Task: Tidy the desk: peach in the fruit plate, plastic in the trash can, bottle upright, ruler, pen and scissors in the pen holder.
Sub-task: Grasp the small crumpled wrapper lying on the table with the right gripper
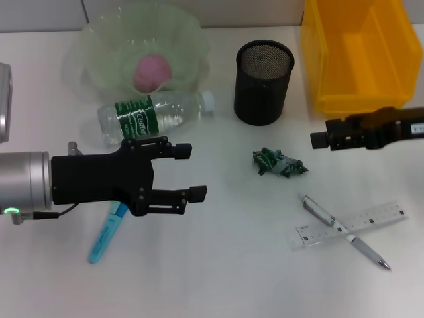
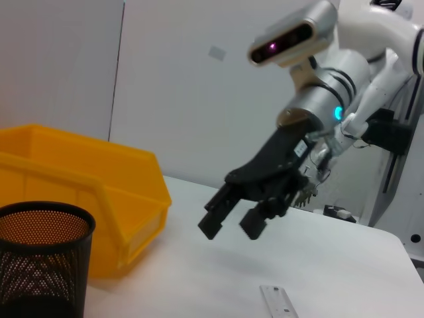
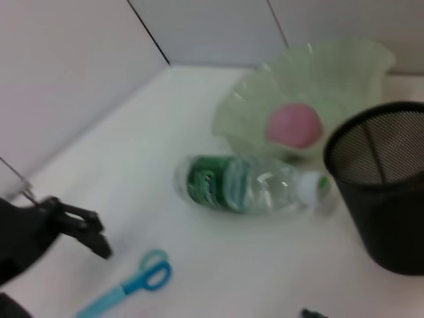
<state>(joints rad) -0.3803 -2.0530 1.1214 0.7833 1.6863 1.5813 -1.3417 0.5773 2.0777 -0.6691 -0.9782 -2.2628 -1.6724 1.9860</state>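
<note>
The pink peach (image 1: 152, 71) lies in the pale green fruit plate (image 1: 99, 40). In front of the plate, a clear bottle (image 1: 156, 116) with a green label lies on its side. My left gripper (image 1: 189, 172) hovers open just in front of the bottle. It covers the top of the blue scissors (image 1: 109, 232). The crumpled green plastic (image 1: 278, 162) sits mid-desk. A silver pen (image 1: 318, 211) lies crossed over the clear ruler (image 1: 377, 217). The black mesh pen holder (image 1: 263, 83) stands beside the yellow trash can (image 1: 358, 53). My right gripper (image 1: 318, 140) hangs open and empty in front of the can.
The left wrist view shows the right gripper (image 2: 232, 225) above the white desk, with the yellow bin (image 2: 86, 192) and the mesh holder (image 2: 40, 258) beside it. A grey part of the left arm hangs over the desk at the far left.
</note>
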